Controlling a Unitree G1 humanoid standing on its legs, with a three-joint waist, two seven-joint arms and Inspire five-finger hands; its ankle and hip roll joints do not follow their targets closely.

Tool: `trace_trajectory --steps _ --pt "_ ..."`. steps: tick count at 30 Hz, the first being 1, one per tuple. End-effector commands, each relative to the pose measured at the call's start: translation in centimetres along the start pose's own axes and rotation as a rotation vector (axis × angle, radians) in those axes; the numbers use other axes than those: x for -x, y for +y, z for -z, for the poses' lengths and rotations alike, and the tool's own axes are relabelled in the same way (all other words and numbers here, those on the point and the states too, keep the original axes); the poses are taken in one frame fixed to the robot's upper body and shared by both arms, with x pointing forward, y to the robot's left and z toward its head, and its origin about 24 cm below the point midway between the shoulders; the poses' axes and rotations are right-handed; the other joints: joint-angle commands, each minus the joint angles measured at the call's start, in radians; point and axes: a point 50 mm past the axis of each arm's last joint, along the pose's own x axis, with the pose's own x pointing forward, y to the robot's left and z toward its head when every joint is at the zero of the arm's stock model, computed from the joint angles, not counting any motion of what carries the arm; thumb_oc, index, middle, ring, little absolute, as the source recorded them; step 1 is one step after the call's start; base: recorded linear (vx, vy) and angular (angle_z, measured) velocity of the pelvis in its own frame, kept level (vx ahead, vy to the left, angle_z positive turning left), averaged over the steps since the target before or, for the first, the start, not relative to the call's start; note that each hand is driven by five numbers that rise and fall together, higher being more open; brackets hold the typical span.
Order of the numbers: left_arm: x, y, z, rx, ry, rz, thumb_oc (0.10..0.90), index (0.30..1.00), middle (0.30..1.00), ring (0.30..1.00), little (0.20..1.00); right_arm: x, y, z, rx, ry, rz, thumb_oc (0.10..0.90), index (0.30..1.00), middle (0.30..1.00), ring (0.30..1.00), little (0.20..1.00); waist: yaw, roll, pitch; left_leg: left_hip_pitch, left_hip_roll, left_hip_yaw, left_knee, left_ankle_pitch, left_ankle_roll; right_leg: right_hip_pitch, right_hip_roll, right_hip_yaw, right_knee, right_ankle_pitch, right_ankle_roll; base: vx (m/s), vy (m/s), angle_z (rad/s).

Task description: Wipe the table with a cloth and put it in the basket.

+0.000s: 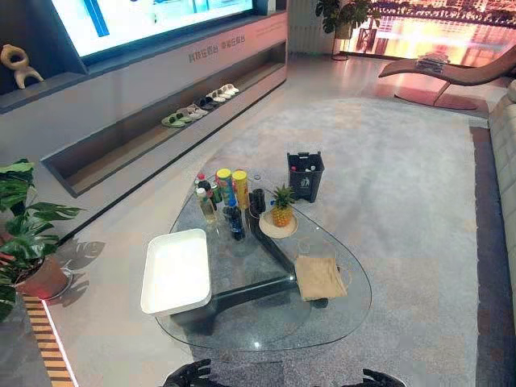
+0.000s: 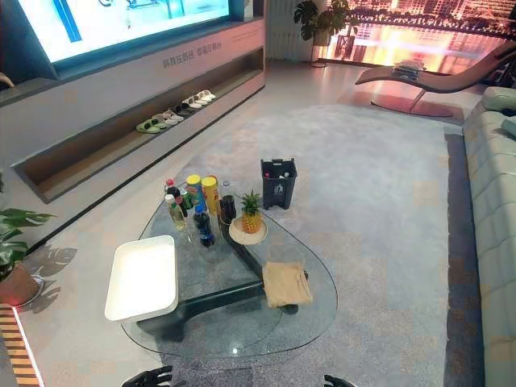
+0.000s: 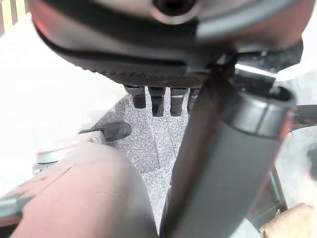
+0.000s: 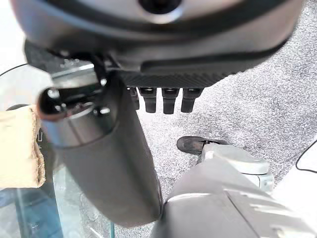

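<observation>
A tan cloth (image 1: 319, 276) lies folded on the right part of the glass table (image 1: 266, 322), and its edge also shows in the right wrist view (image 4: 17, 148). A white rectangular basket (image 1: 179, 235) sits on the table's left side. A small black bin (image 1: 305, 175) holding a few items stands on the carpet past the table. My left hand (image 1: 187, 375) and right hand (image 1: 385, 379) hang low at the near edge, short of the table. Both are open and hold nothing, with relaxed fingers (image 3: 157, 99) (image 4: 168, 99) over the carpet.
Bottles and cans (image 1: 223, 197) cluster at the far side of the table beside a pineapple (image 1: 280, 208) on a plate. A potted plant (image 1: 24, 242) stands at left and a sofa (image 1: 504, 161) runs along the right. Slippers (image 1: 197, 105) line a low wall shelf.
</observation>
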Motion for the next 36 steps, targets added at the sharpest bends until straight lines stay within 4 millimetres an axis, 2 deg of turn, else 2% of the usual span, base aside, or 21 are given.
trace_trajectory --steps 1,18,36 --pt "-0.5 0.9 -3.6 -0.036 -0.087 -0.023 0.800 0.900 0.900 0.900 0.900 -0.2 0.0 -2.1 0.015 -0.044 0.005 0.800 0.900 0.900 0.900 0.900 0.006 -0.032 0.028 0.016 -0.055 -0.008 0.002 -0.052 0.026 0.013 0.001 -0.032 0.031 -0.021 0.012 0.31 0.024 0.02" --pt "-0.5 1.0 -3.6 -0.032 -0.097 -0.033 0.800 0.900 0.900 0.900 0.900 -0.2 -0.2 -2.1 0.014 -0.040 0.006 0.800 0.900 0.900 0.900 0.900 0.006 -0.028 0.029 0.026 -0.054 -0.010 0.002 -0.057 0.029 0.019 0.002 -0.030 0.042 -0.034 0.008 0.00 0.000 0.00" --pt "-0.2 2.0 -3.5 -0.020 -0.097 -0.087 0.800 0.900 0.900 0.900 0.900 0.0 -0.9 -1.6 0.034 -0.025 0.018 0.800 0.900 0.900 0.900 0.900 0.004 -0.026 0.033 0.025 -0.056 -0.028 0.002 -0.057 0.027 0.023 0.013 -0.023 0.045 -0.041 0.002 0.01 -0.003 0.00"
